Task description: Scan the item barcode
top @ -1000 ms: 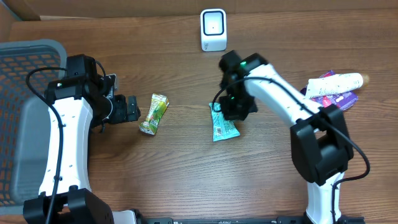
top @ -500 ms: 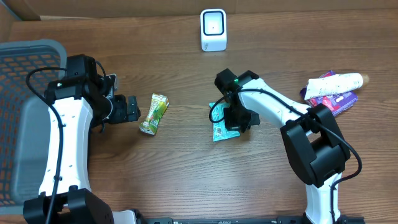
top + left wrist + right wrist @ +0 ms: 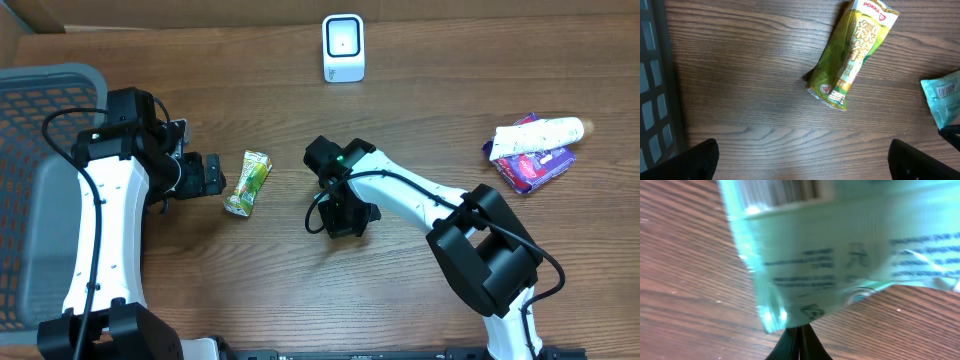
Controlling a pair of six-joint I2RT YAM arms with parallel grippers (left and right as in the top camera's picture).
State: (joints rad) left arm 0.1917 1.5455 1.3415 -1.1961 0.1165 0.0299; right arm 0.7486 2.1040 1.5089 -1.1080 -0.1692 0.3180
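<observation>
Two grippers: right gripper (image 3: 800,331) pinched shut on teal packet (image 3: 840,255) edge, mid-table, likely keeping barcode (image 3: 946,90) uncovered for scanner (image 3: 343,47). Left gripper (image 3: 212,174) gaping, empty, beside green sachet (image 3: 247,182).

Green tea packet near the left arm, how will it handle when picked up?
The green packet looks like a thin crinkled sachet, so probably floppy and light. Its glossy wrapper may slip. Lying flat on the table, it should slide rather than roll.
</observation>
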